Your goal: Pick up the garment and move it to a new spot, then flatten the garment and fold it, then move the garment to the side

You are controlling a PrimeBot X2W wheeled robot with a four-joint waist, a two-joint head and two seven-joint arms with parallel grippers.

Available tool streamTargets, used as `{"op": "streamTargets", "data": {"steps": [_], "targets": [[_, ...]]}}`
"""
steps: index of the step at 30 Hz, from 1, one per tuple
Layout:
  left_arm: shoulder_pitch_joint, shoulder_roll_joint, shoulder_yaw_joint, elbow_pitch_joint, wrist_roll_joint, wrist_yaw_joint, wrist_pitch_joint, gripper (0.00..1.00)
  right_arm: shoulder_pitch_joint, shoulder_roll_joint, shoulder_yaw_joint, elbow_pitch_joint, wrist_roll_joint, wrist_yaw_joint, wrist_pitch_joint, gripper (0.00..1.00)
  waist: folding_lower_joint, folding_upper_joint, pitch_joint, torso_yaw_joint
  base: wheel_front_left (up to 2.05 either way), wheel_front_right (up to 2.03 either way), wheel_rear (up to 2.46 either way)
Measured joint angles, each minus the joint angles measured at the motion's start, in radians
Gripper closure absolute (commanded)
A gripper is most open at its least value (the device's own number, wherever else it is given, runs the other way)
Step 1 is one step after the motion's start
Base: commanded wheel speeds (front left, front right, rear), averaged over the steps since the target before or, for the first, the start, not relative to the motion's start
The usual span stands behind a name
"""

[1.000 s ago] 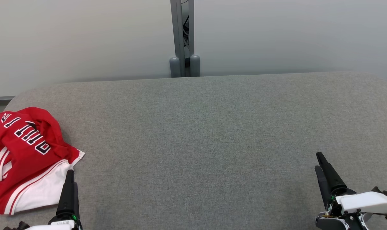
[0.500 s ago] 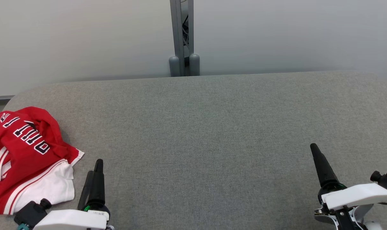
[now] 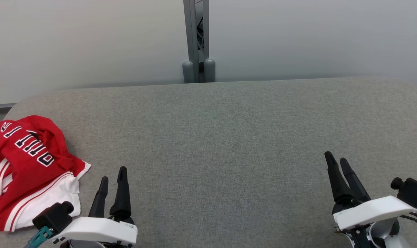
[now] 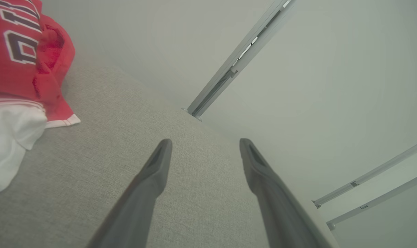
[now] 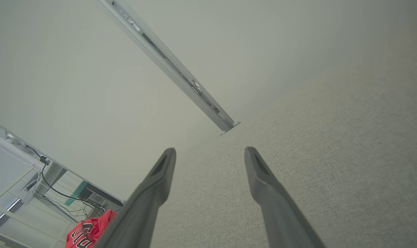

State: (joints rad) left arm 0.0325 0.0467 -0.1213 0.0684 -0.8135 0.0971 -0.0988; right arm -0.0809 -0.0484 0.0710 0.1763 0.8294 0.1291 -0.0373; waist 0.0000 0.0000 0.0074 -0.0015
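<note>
A: Garment [image 3: 29,165] sat crumpled at the table's [image 3: 229,137] left end, not gripped. Which arm?
B: Left gripper [image 3: 112,174], fingers parted and empty, hovered at table's front-left, nearer. Right gripper [image 3: 335,157], also parted, at front-right, well apart.

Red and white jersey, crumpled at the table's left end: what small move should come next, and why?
Probably move the open, empty left gripper leftward onto the crumpled red and white jersey: that gripper is beside the white part, not touching, while the right gripper is far away.
</note>
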Motion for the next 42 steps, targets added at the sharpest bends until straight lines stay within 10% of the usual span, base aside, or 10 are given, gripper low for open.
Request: {"op": "streamTargets", "data": {"steps": [42], "targets": [[-0.055, 0.006, -0.109, -0.008, 0.425, 0.069, -0.096, 0.00, 0.011, -0.001, 0.010, -0.059, -0.457, 0.000, -0.131, 0.00, 0.0000, 0.0000, -0.007, 0.006, 0.00, 0.00, 0.00]]}}
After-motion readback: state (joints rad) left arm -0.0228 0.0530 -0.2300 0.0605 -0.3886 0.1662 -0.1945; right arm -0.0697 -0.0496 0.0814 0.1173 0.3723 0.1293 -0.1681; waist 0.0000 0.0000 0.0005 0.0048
